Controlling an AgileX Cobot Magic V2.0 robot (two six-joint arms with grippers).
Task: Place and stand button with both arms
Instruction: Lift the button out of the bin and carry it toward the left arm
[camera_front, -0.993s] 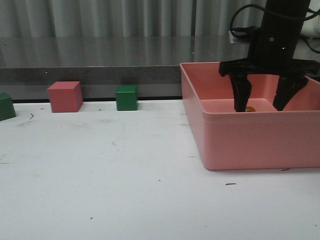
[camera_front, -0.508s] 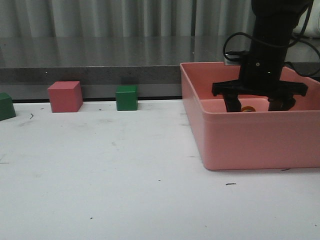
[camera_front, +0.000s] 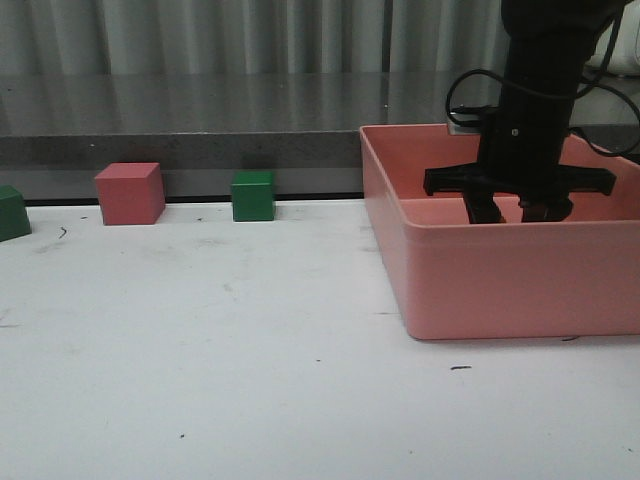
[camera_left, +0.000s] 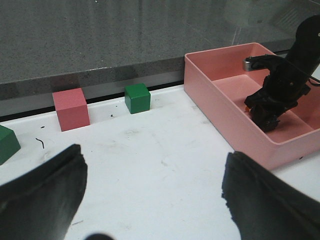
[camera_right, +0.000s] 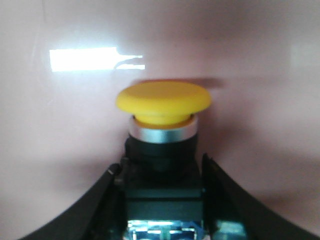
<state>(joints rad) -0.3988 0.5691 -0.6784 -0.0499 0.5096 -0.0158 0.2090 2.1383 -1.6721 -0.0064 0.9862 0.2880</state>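
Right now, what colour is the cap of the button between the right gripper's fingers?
Yellow. The button cap shows best in the right wrist view.

button (camera_right: 163, 150): hidden in front view | bin (camera_front: 500, 275): cut off at right edge

Two green cubes: one (camera_front: 253, 195) by the back ledge, another (camera_front: 12, 212) cut off at the left edge. One pink cube (camera_front: 130, 192) between them. One pink bin (camera_front: 500, 285), seemingly split by a low inner step, though hard to tell. One button (camera_right: 163, 145), yellow-capped, with black body. Two grippers: right gripper (camera_right: 162, 192) down in the bin, left gripper (camera_left: 150, 200) blurred above the table (camera_front: 250, 380). One table.
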